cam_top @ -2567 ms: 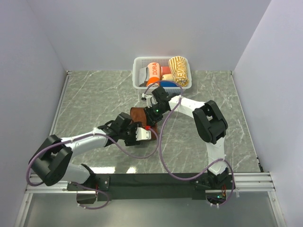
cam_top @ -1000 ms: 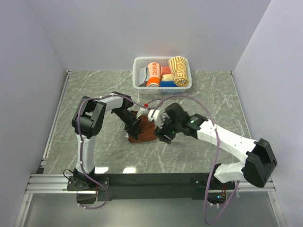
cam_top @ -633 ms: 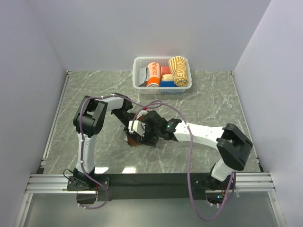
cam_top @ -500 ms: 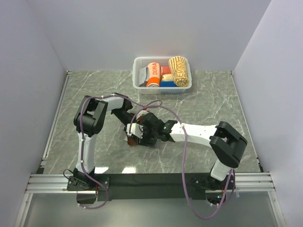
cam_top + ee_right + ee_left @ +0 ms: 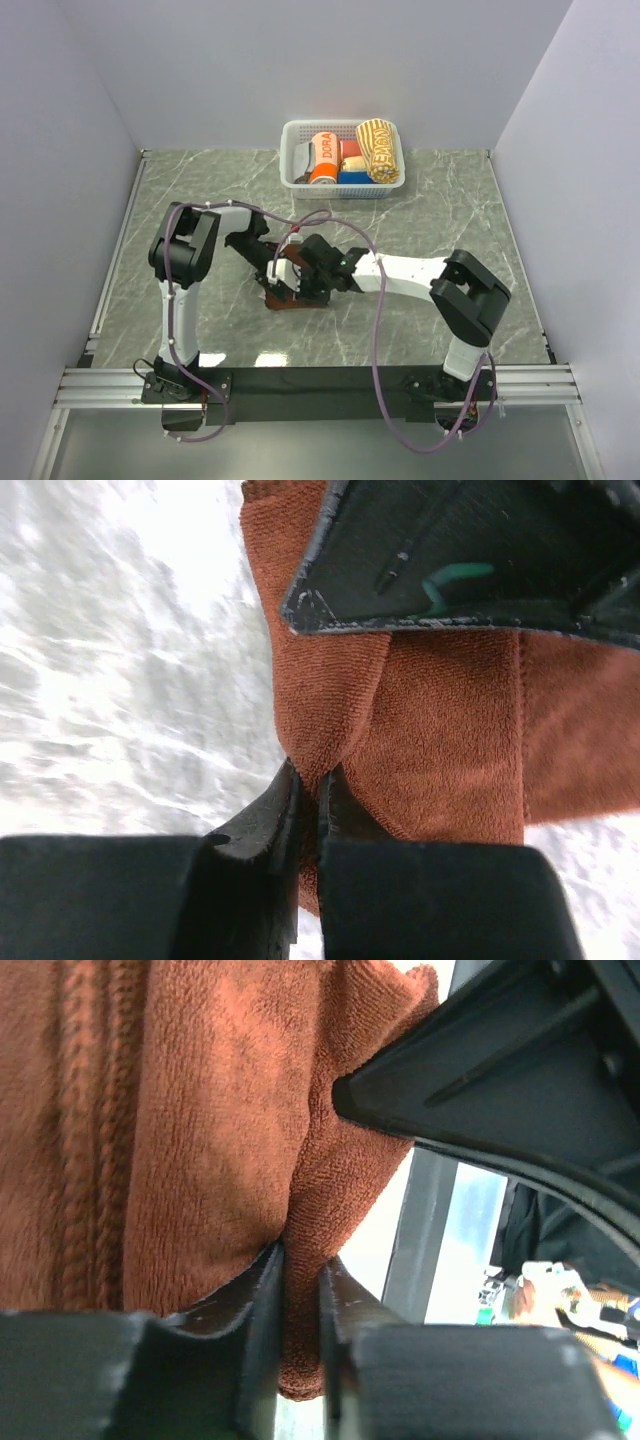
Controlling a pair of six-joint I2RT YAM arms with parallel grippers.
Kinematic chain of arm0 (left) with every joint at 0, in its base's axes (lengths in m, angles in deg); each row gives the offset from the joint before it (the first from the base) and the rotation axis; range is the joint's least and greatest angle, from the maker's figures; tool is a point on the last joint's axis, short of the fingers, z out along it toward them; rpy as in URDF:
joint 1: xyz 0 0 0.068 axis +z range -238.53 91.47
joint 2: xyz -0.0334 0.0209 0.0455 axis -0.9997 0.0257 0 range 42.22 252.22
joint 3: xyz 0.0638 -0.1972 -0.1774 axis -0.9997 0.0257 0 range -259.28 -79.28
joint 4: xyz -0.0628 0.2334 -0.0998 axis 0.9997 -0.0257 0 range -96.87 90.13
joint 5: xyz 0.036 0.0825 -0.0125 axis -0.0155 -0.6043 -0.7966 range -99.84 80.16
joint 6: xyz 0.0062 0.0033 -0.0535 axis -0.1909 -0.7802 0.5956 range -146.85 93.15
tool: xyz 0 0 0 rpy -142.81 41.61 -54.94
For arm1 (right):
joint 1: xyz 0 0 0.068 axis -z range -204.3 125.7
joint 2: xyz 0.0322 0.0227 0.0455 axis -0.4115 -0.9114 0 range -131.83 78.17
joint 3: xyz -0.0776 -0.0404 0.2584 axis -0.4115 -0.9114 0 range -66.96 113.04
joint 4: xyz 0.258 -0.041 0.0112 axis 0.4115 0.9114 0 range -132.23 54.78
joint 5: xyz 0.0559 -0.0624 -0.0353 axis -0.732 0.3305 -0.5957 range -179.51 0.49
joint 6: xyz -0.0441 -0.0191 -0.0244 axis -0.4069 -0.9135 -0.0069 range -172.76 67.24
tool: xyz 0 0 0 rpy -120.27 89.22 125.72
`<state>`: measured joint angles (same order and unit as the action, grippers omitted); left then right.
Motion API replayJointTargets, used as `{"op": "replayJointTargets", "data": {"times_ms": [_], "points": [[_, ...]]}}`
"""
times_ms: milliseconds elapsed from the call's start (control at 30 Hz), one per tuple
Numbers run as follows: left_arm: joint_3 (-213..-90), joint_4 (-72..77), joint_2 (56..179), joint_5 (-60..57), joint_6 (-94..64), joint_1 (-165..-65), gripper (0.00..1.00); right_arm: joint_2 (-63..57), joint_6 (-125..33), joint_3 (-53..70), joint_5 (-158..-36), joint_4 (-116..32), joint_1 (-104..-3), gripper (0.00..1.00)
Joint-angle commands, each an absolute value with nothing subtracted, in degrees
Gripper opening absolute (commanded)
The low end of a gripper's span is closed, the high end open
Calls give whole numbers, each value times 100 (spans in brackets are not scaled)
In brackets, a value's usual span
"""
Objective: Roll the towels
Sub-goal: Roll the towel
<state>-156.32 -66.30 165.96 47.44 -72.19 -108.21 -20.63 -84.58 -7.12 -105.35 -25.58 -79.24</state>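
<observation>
The rust-brown towel (image 5: 291, 298) lies bunched on the marble table, mostly hidden under both grippers. My left gripper (image 5: 277, 277) is shut on a fold of it; in the left wrist view the towel (image 5: 180, 1130) is pinched between the pads (image 5: 268, 1300). My right gripper (image 5: 297, 276) is shut on another fold, seen in the right wrist view (image 5: 440, 730), with the pads (image 5: 285, 810) closed on the cloth. The cream-yellow striped towel (image 5: 378, 150) lies rolled in the white basket (image 5: 293, 150) at the back.
The basket also holds an orange "DORA" roll (image 5: 322, 158) and small red and blue rolls (image 5: 352, 176). White walls close in the table on three sides. A black rail (image 5: 320, 382) runs along the near edge.
The left arm has swung from the near left to reach the towel from the far left. The right arm has come round from the right. Both grippers closed in on the bunched towel.
</observation>
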Motion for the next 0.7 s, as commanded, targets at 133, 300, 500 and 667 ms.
{"op": "replayJointTargets", "data": {"times_ms": [133,300,500,667], "points": [[-14934,-6051,15798,4544,-7475,-10049,42,-2931,-7808,370,-12641,-541,-7309,0],[-14459,-5972,15078,4703,-7528,-9329,47,-3546,-7650,950,-13248,30,-6957,0],[-14072,-5718,14269,4563,-7387,-8476,48,-4364,-7377,1434,-13767,391,-6781,0],[-13476,-4841,12759,3870,-7440,-8658,56,-5005,-7281,1882,-14030,699,-6605,0]]}}
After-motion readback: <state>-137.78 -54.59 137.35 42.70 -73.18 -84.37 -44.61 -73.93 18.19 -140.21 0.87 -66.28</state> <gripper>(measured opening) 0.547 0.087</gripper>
